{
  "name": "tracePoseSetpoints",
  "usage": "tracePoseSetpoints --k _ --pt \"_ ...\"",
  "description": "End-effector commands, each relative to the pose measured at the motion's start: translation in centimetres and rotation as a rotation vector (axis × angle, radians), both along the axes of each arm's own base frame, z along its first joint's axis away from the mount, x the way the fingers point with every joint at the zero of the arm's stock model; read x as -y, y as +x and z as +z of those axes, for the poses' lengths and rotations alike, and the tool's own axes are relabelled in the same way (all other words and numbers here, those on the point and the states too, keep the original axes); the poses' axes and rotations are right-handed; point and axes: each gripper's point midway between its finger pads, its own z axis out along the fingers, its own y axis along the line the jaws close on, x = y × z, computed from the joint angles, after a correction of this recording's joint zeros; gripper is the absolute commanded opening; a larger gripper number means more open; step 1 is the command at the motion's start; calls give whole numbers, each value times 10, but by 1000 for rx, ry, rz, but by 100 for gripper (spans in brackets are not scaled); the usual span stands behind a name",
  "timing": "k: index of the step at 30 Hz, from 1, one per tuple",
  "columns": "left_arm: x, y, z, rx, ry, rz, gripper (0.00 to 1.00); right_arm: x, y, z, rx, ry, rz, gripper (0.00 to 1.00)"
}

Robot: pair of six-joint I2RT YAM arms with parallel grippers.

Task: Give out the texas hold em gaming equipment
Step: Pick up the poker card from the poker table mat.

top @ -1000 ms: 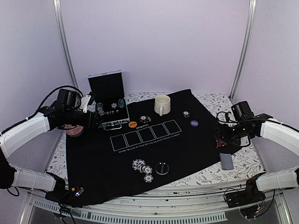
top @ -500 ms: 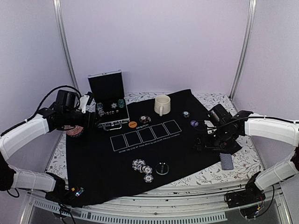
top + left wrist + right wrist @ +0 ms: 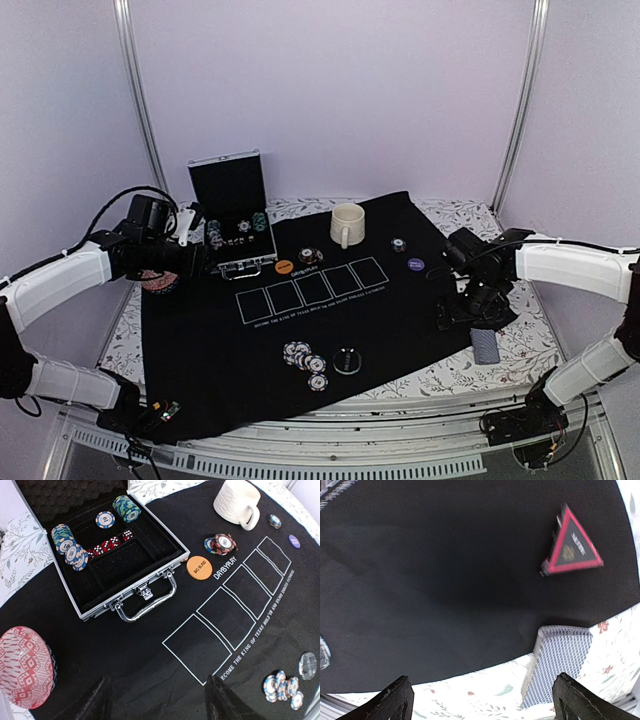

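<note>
Just off the black mat's (image 3: 200, 350) near right corner lies the deck of playing cards (image 3: 555, 655). Only the right wrist view shows the red-edged triangle token (image 3: 571, 545) on the mat beside it, under the wide-spread, empty right gripper (image 3: 482, 697). At the mat's far left corner the left gripper (image 3: 160, 702), fingers parted around nothing, faces the open case (image 3: 125, 562), where its wrist view picks out chip stacks (image 3: 126, 507) and red dice (image 3: 107, 544).

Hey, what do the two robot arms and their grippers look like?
The left arm and right arm have smooth white tubular shells with black joints and black wrist blocks. A black cable loops off the left arm near its wrist; a thinner black wire runs along the right arm. The left gripper and right gripper have plain black fingers. No markings are readable.
</note>
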Motion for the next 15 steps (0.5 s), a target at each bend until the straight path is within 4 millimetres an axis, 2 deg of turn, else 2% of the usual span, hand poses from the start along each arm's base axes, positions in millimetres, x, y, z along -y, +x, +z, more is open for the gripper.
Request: tracePoseSetpoints --k 1,4,10,15 --pt "1 -1 1 4 -9 -15 65 44 -19 -21 -89 -18 -162 99" --pt "3 -2 2 3 -19 -25 65 65 -27 -29 -126 -34 -229 99" --pt "6 -4 6 7 -35 -40 65 59 -37 -39 -180 29 -216 99" --pt "9 -6 10 21 -52 -56 65 72 -36 -52 -236 0 -272 99"
